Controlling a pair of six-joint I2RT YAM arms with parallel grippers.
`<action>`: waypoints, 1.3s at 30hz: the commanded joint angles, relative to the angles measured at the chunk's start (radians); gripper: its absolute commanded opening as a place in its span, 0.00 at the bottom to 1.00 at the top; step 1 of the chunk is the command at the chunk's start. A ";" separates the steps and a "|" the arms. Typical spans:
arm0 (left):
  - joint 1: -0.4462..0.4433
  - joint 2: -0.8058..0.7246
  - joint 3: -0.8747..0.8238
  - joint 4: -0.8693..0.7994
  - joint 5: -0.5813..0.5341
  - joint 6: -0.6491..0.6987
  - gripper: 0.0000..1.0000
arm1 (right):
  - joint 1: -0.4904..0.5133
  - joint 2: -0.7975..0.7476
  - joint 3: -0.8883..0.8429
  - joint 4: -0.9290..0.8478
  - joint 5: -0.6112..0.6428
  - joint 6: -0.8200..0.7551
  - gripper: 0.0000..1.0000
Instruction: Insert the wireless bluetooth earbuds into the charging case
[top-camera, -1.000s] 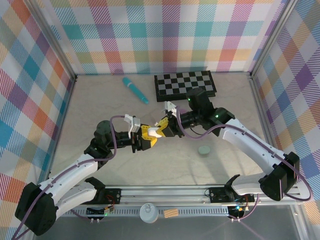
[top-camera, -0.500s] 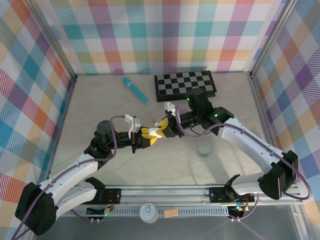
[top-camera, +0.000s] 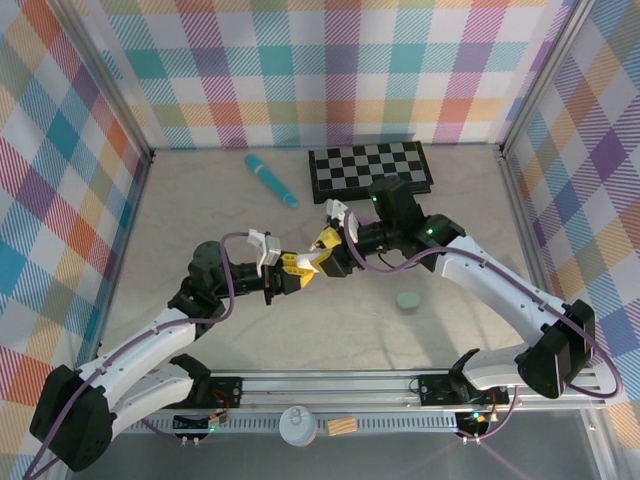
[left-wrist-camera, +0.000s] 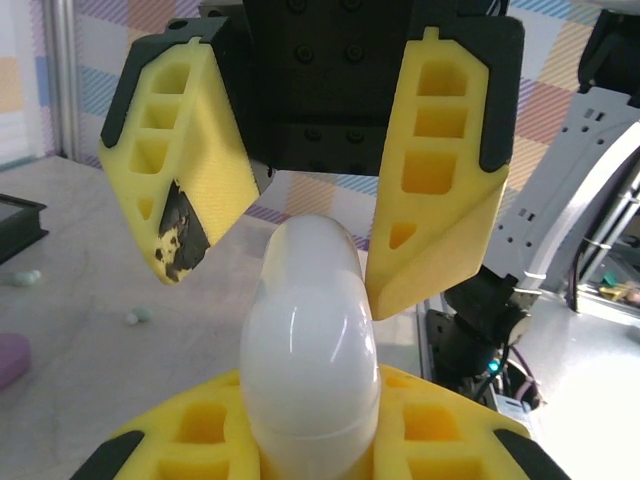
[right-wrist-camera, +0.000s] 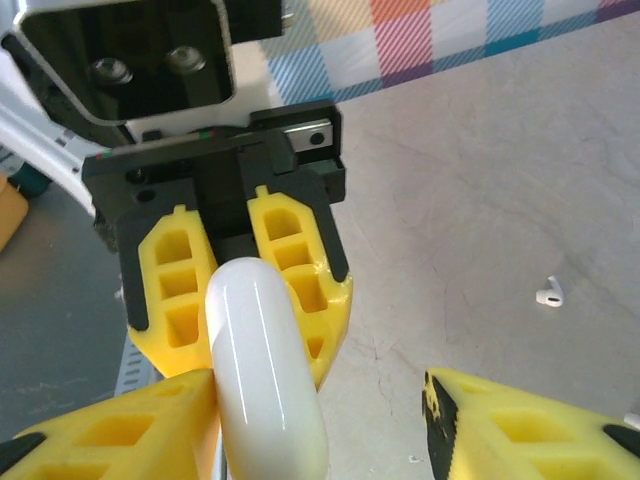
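Left tool (top-camera: 296, 275): clamped on glossy white pebble-shaped charging case (left-wrist-camera: 310, 340), likely steadying it aloft | right tool (top-camera: 322, 252): parted, gripping nothing

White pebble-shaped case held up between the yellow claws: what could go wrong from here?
1. The charging case is glossy and rounded, and the left gripper pinches it near one end, above the table, so it may slip and drop.
2. The right gripper stands open with a finger close on each side of the case; pulling away crookedly could knock it loose.
3. The case looks shut, while an earbud lies on the table.
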 joint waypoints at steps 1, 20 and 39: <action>-0.011 -0.033 -0.035 0.089 0.007 0.051 0.07 | -0.025 -0.006 0.013 0.097 0.091 0.071 0.56; 0.090 -0.034 -0.077 0.124 -0.203 0.176 0.06 | -0.186 0.036 -0.029 0.342 0.250 0.510 0.71; 0.144 -0.332 -0.149 0.006 -0.210 0.175 0.06 | -0.095 0.798 0.527 -0.268 0.456 0.566 0.53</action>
